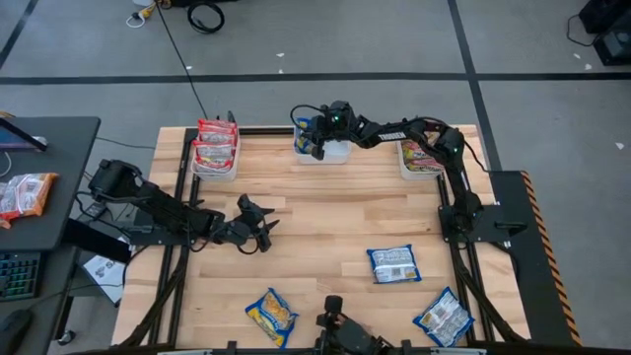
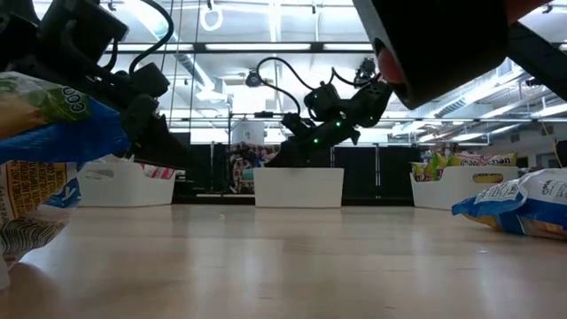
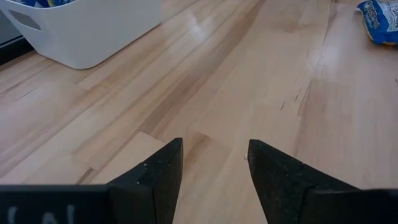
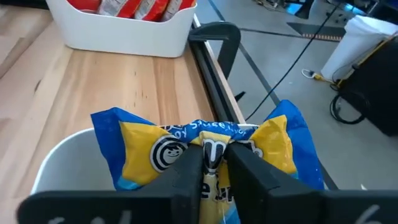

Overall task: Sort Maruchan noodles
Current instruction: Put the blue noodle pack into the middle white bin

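- The right gripper [image 4: 214, 163] hangs over the middle white bin [image 1: 333, 151] at the far edge of the table, its two dark fingers pinching the top edge of a blue-and-yellow noodle packet [image 4: 205, 149] — the gap between them is narrow, with only the crinkled plastic in it.
- Under that packet the bin's white rim [image 4: 59, 162] curves round; how much else lies inside I cannot tell.
- Beyond the right gripper, along the same far edge, stands the red-packet bin [image 4: 124, 28], filled with red-orange packets [image 1: 216, 143].
- On the right gripper's other side, past its own arm, a third bin [image 1: 419, 163] holds packets with green and red on them [image 2: 443, 164].
- The left gripper [image 1: 258, 225] hovers low over bare wood, well short of the bins, fingers [image 3: 158, 177] partly apart and holding nothing.
- Nothing lies between the left gripper and the loose packets: one blue packet [image 1: 393, 263] is off toward the right arm's base, another blue one [image 1: 443, 318] near the front corner beyond it, and a yellow-blue one [image 1: 271, 316] by the front edge, nearer the left gripper.
- The table [image 1: 325, 207] is pale butcher-block wood in a black frame.
- Around it — grey floor with black tape lines, cables, and a dark desk [image 1: 49, 187] beside the left arm carrying one more packet [image 1: 25, 194].
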Controlling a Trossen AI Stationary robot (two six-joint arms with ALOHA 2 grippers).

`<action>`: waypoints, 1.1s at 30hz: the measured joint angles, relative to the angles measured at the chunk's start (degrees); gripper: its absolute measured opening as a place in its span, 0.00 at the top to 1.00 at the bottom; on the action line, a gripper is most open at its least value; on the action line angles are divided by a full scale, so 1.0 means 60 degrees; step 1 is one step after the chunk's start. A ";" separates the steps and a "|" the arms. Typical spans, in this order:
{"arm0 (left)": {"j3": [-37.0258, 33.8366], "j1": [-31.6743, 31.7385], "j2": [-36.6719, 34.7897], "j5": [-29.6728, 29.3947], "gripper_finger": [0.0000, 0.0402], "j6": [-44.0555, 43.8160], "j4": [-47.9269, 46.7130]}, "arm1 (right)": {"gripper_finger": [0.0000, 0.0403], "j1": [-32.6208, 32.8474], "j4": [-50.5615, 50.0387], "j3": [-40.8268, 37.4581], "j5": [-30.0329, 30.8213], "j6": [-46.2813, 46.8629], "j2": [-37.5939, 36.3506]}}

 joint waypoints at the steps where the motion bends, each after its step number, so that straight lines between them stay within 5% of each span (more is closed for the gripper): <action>1: 0.0000 0.0001 0.0000 0.0000 0.53 0.0000 0.0000 | 0.79 0.0000 -0.0006 0.0000 0.0020 0.0034 -0.0006; 11: 0.0000 -0.0001 0.0000 0.0000 0.53 -0.0004 0.0000 | 0.70 0.0062 -0.2962 0.0383 0.0235 -0.0363 -0.1258; 19: 0.0000 0.0003 0.0000 0.0000 0.53 -0.0004 -0.0002 | 0.67 -0.0073 -0.5816 0.0481 0.1605 -0.1108 -0.2160; 33: 0.0000 0.0003 0.0000 0.0000 0.53 -0.0054 0.0007 | 0.72 0.0068 -0.6940 0.1309 0.2592 -0.1174 -0.0375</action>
